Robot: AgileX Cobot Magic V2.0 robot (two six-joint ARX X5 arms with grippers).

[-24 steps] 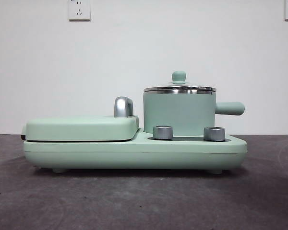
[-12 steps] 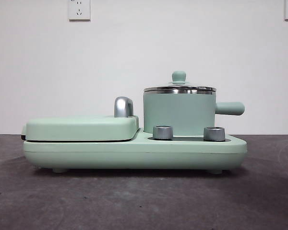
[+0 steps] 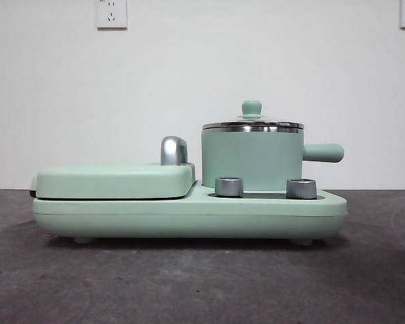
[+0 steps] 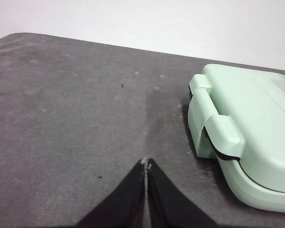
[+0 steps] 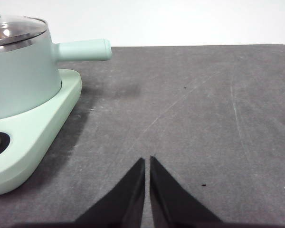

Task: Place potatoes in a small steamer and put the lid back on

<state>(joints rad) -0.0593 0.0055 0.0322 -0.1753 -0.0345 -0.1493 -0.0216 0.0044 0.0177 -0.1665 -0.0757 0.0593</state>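
Note:
The small mint-green steamer stands on the right part of the green cooker base, its stubby handle pointing right. The glass lid with a green knob sits on its steel rim. The steamer also shows in the right wrist view, with the lid on it. No potato shows outside the steamer. My left gripper is shut and empty over bare table beside the griddle end of the cooker. My right gripper is shut and empty over bare table, off the steamer's handle side.
A flat mint-green griddle cover with a chrome handle lies on the left part of the base; it also shows in the left wrist view. Two steel dials sit on the base front. The dark grey table spreads around.

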